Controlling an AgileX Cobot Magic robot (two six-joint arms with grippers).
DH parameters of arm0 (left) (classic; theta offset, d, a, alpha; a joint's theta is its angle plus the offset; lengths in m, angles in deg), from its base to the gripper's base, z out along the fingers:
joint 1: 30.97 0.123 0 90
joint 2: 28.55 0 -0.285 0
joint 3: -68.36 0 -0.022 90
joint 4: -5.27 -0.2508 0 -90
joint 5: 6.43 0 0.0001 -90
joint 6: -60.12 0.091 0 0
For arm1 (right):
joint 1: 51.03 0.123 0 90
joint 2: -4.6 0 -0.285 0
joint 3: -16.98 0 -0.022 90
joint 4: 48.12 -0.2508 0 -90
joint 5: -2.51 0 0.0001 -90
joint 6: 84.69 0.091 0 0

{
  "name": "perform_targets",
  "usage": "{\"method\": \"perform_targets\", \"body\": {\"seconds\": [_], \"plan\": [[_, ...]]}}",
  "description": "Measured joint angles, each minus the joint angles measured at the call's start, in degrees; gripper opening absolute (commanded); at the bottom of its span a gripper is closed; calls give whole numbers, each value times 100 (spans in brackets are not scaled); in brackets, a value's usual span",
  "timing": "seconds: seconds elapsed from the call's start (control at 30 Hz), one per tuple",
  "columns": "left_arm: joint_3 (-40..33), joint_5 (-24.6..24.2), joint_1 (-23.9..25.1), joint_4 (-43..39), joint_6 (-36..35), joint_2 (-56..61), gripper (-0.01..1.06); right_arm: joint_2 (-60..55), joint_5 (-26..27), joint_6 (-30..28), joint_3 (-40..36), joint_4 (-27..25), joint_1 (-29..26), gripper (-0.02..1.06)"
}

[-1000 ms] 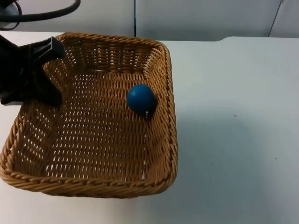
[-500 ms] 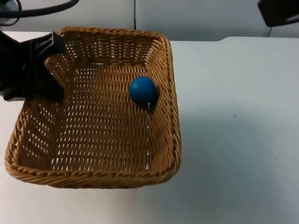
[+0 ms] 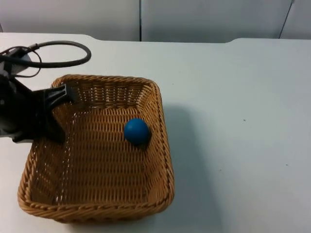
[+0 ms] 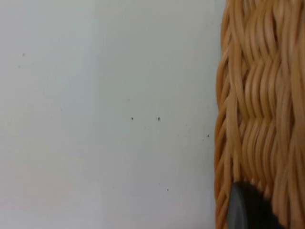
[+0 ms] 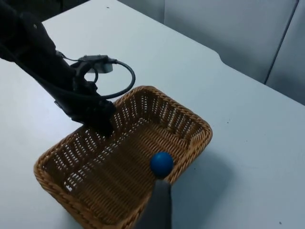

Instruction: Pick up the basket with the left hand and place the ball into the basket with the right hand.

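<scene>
We see the white bench (image 3: 243,121) running back to the grey partition wall (image 3: 204,19). On it, toward the left arm's side, is the wicker basket (image 3: 97,194), square with woven walls; its near rim is just above the lower edge of the top view, and we cannot tell whether its base touches the bench or hangs just above it. The left gripper (image 3: 51,114) is at the basket's left wall, its fingers (image 3: 60,93) closed over the rim, one inside and one outside; the outer one is mostly hidden behind the wall. In the left wrist view the basket's weave (image 4: 257,105) stands close beside bare bench, with a dark fingertip against it. The blue ball (image 3: 136,131) lies inside the basket, near its right wall, touching the floor of the weave. In the right wrist view the ball (image 5: 161,163) sits just past the right gripper's (image 5: 159,205) one visible fingertip; we cannot tell whether those fingers are wide or narrow.
</scene>
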Motion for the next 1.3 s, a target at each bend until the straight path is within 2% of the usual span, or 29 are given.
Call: {"method": "perform_targets", "body": {"seconds": [0.1,0.23,0.3,0.33,0.37,0.43,0.5,0.53,0.57,0.63,0.87,1.0,1.03,1.2,1.3], "plan": [[0,4,0,312,341,-204,0,135,-120,23,0,0,0,77],[0,14,0,424,460,-269,0,243,-169,23,0,35,0,77],[0,14,0,437,484,-269,9,264,-181,23,0,35,0,77],[0,14,0,437,484,-269,18,264,-181,23,0,35,0,77],[0,14,0,448,542,-269,18,264,-206,23,0,35,0,77],[0,-37,0,450,654,-269,42,264,-206,23,0,79,0,77],[0,-81,0,460,673,-269,76,264,-206,23,0,93,0,77],[0,-150,0,460,699,-238,76,264,-217,23,0,104,0,77],[0,-208,0,460,699,-184,92,264,-228,23,0,116,0,77],[0,-364,0,427,711,-26,100,264,-228,34,0,115,0,77],[0,-868,0,390,711,938,100,264,-249,32,0,117,0,77],[0,-1197,0,293,720,2176,100,264,-249,35,0,141,0,77],[0,-1197,0,293,720,2176,100,264,-249,35,0,141,0,77],[0,-1261,0,-280,720,3333,100,264,-272,35,0,228,0,77],[0,-1377,0,-936,597,4250,100,344,-280,35,-52,272,0,77]]}}
